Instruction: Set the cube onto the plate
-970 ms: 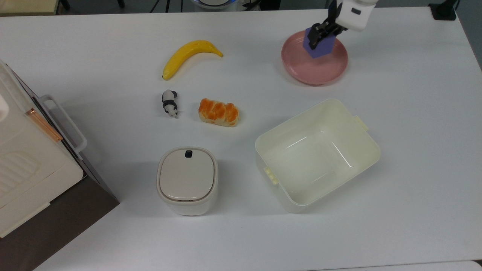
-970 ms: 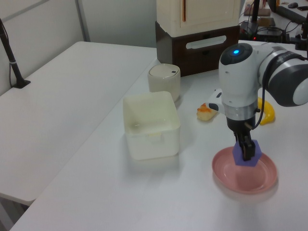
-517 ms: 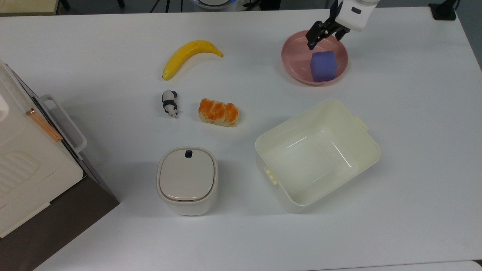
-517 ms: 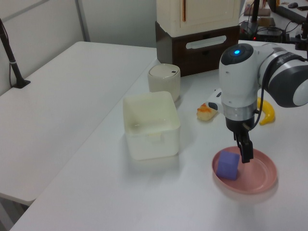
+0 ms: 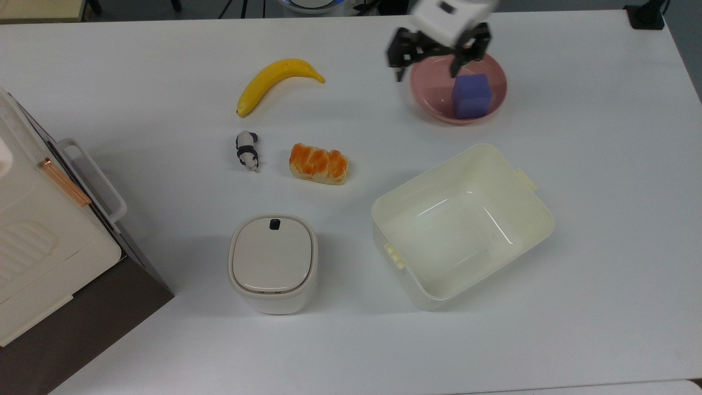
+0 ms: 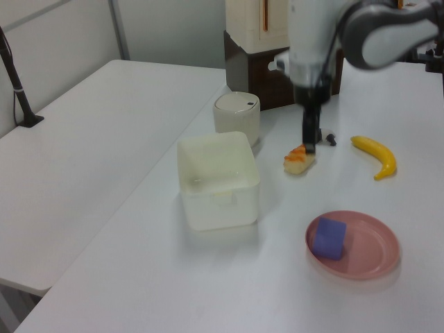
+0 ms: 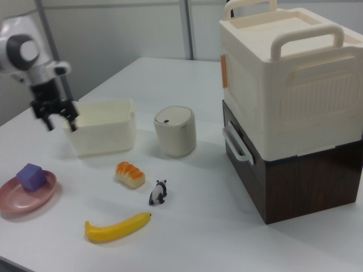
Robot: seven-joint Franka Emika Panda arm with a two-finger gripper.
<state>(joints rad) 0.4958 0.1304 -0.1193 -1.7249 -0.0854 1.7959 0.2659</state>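
The periwinkle cube rests inside the pink plate, toward the top view's right side of the dish. The left view has the cube on the near-left part of the plate. In the right view the cube sits on the plate at the far left. My gripper hangs high above the table, off the plate's left rim in the top view, open with nothing between its fingers. It also appears raised in the left view and the right view, well clear of the cube.
A banana, a toy panda and a bread roll lie mid-table. A cream tub stands below the plate in the top view. A lidded bin and a stacked cabinet are at the left.
The gripper, shut on the cube a second ago, released it onto the plate, then rose and swung toward the top view's left. The cube now lies still.
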